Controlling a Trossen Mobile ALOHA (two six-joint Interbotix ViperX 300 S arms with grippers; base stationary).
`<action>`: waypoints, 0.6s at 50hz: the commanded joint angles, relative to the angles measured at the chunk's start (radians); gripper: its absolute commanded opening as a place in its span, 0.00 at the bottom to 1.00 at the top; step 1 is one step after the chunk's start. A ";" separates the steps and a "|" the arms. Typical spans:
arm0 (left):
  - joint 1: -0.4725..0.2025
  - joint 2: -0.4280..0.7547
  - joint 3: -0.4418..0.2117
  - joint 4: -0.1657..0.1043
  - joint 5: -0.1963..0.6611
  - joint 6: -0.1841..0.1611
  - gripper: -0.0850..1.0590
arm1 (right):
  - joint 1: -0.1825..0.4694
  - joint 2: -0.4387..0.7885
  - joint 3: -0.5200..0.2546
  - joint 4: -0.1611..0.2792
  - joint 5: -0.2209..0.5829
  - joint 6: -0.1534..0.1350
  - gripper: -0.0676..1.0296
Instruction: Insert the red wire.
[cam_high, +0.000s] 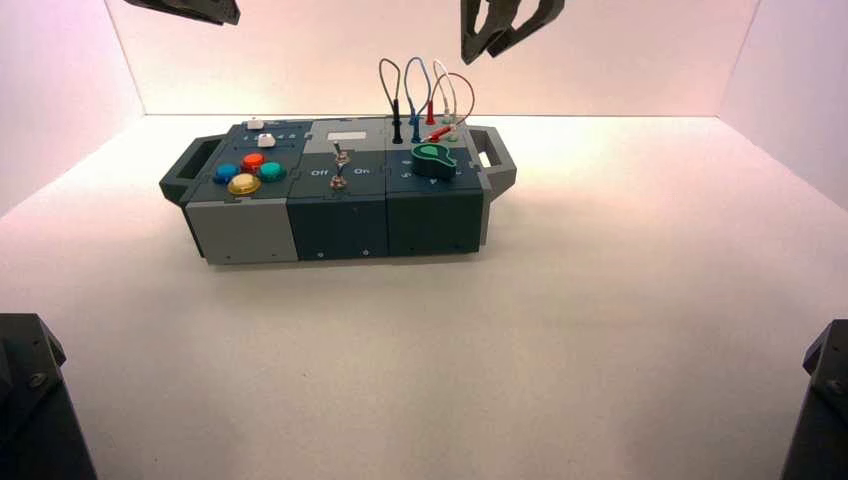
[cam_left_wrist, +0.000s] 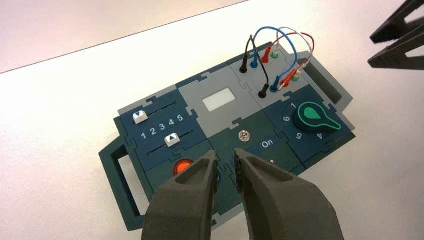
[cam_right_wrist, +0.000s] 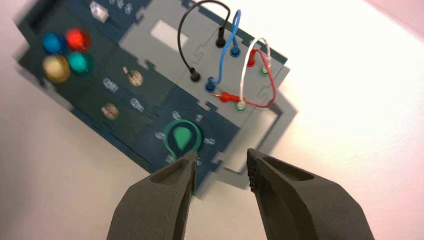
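The red wire is a thin red loop at the box's right back corner. One red plug stands in a back socket. The other red plug lies on its side on the box with its metal pin bare, next to the blue plug. In the high view the red wire arches above the sockets. My right gripper hangs open and empty above the box's right end, over the green knob and the handle. My left gripper hovers above the box's left front, fingers a narrow gap apart and empty.
A black wire, a blue wire and a white wire are plugged in beside the red one. The box also carries coloured buttons, two toggle switches and two white sliders. White walls enclose the table.
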 joint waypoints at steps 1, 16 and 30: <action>-0.005 -0.003 -0.017 0.003 -0.006 0.002 0.27 | 0.009 -0.005 -0.060 -0.040 0.044 -0.044 0.55; -0.005 -0.006 -0.048 0.003 0.087 0.021 0.27 | 0.009 0.037 -0.127 -0.052 0.153 -0.158 0.55; -0.005 -0.006 -0.057 0.005 0.130 0.147 0.27 | 0.012 0.067 -0.149 -0.061 0.183 -0.253 0.55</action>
